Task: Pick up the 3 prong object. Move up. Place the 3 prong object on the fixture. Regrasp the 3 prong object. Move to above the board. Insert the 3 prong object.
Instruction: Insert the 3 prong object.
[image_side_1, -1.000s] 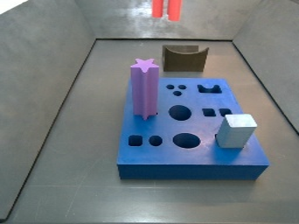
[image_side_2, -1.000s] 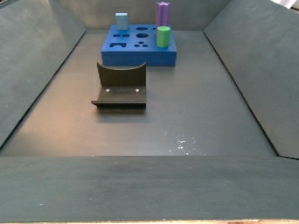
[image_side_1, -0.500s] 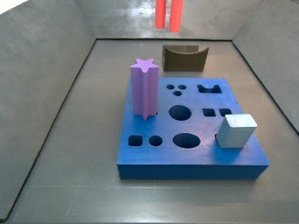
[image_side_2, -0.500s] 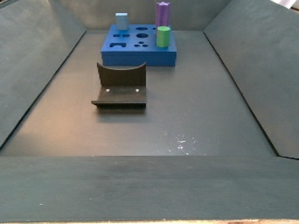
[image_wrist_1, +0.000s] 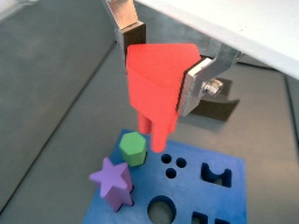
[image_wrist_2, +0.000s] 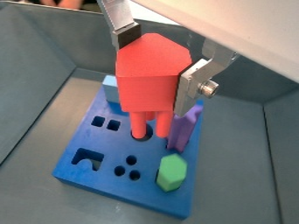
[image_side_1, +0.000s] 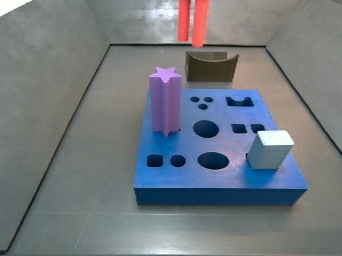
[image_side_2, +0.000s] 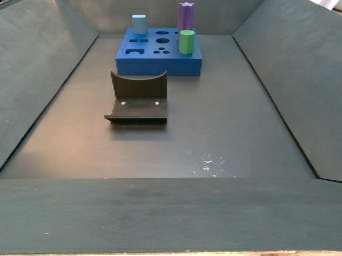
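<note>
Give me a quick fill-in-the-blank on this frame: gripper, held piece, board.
1. The gripper is shut on the ____ 3 prong object.
2. In both wrist views that piece hangs above the blue ____.
3. The star-topped post on the board is ____.
4. The fixture holds ____.

Missing words: red; board; purple; nothing

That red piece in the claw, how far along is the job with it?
Picked up and regrasped, it seems: the gripper holds the 3 prong object above the board, prongs down. The fixture stands empty. The insertion is left.
</note>
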